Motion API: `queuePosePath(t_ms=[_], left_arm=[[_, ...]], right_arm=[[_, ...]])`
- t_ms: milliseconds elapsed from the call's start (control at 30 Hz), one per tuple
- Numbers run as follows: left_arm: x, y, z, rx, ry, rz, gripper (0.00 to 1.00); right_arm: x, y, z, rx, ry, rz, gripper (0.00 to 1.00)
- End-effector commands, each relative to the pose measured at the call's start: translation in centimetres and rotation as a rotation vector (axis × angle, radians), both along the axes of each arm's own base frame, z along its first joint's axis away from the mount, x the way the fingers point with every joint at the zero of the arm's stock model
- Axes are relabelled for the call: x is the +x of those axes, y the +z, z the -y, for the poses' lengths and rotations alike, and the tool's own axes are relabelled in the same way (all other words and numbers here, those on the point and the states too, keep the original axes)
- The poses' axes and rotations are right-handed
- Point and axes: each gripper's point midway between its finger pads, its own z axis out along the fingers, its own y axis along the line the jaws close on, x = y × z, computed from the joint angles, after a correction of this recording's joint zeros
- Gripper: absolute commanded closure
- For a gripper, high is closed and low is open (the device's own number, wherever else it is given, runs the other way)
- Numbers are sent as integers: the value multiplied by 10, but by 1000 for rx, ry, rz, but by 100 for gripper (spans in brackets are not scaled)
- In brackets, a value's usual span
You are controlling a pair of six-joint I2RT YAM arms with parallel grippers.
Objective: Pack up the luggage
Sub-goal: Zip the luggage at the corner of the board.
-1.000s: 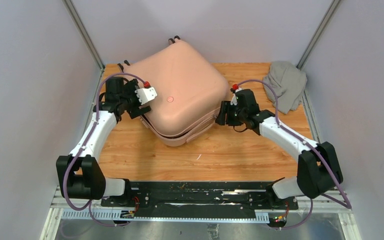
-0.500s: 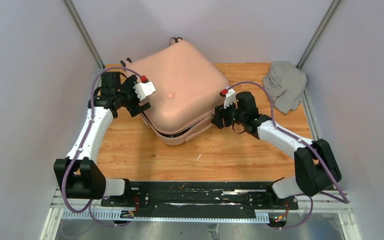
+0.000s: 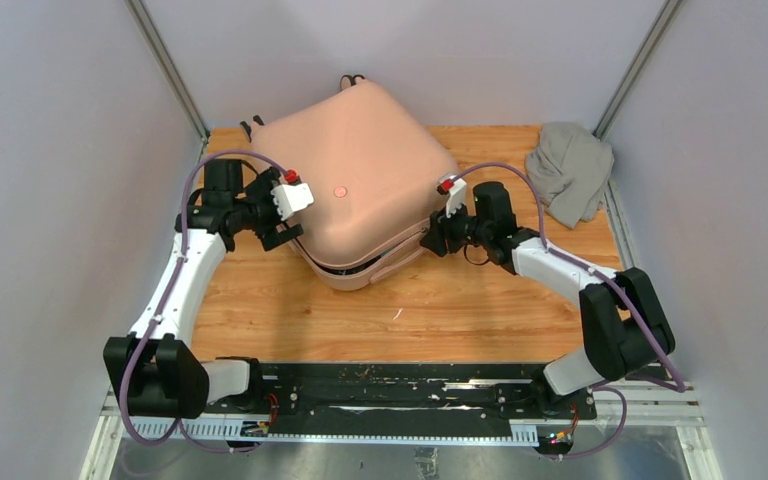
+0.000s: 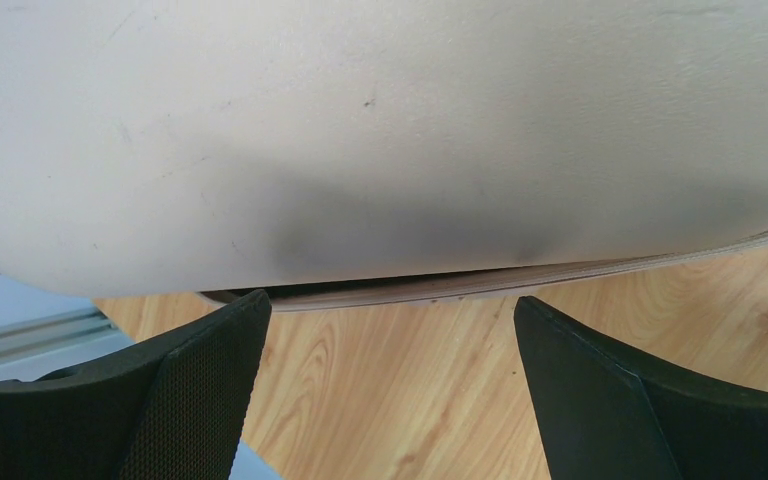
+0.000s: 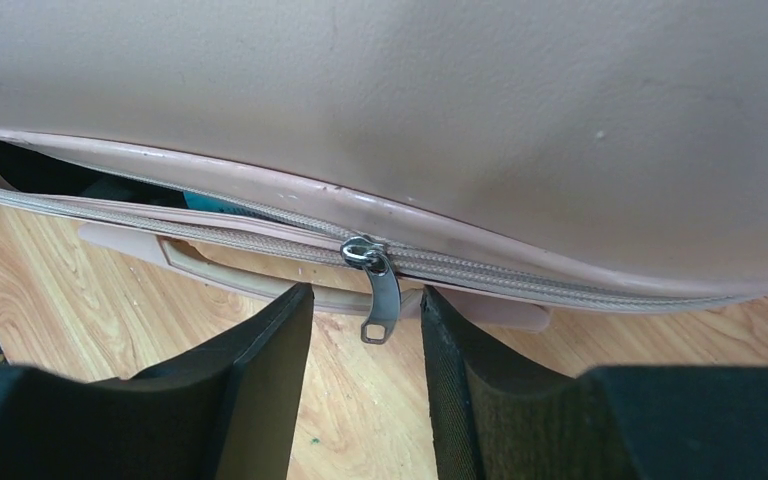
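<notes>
The pale pink luggage (image 3: pixel 355 175) lies flat on the wooden table, its lid almost down, with a round emblem (image 3: pixel 338 190) on the shell. My left gripper (image 3: pixel 282 233) is open at its left edge; in the left wrist view the gripper (image 4: pixel 390 300) faces the shell (image 4: pixel 380 130) and the seam, touching nothing. My right gripper (image 3: pixel 428 240) is at the front right side. In the right wrist view it (image 5: pixel 365 292) is open narrowly, and the metal zipper pull (image 5: pixel 382 295) hangs between the fingertips, not pinched. The seam gapes to the left of the slider, showing dark lining (image 5: pixel 20 165).
A grey cloth bundle (image 3: pixel 570 168) lies at the table's back right corner. The luggage's pink handle (image 5: pixel 230 275) runs under the zipper. Black wheels (image 3: pixel 350 80) show at its far edge. Grey walls close in on the table's left, right and back.
The luggage barely moved. My right gripper moved left up to the zipper pull. My left gripper slid nearer along the luggage's left edge.
</notes>
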Motion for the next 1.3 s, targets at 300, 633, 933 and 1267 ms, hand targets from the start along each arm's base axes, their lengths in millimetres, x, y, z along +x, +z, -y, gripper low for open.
queuePosePath(t_ms=[300, 633, 933, 1267], left_arm=[[-44, -14, 40, -26, -138, -26, 0], [-57, -12, 61, 46, -214, -2, 0], [-56, -16, 75, 78, -250, -12, 0], [-33, 42, 90, -42, -173, 39, 0]], right_arm=[[11, -3, 6, 31, -38, 48, 69], [16, 0, 9, 92, -89, 43, 79], [7, 6, 3, 129, -46, 46, 100], [-10, 8, 3, 144, -8, 22, 100]])
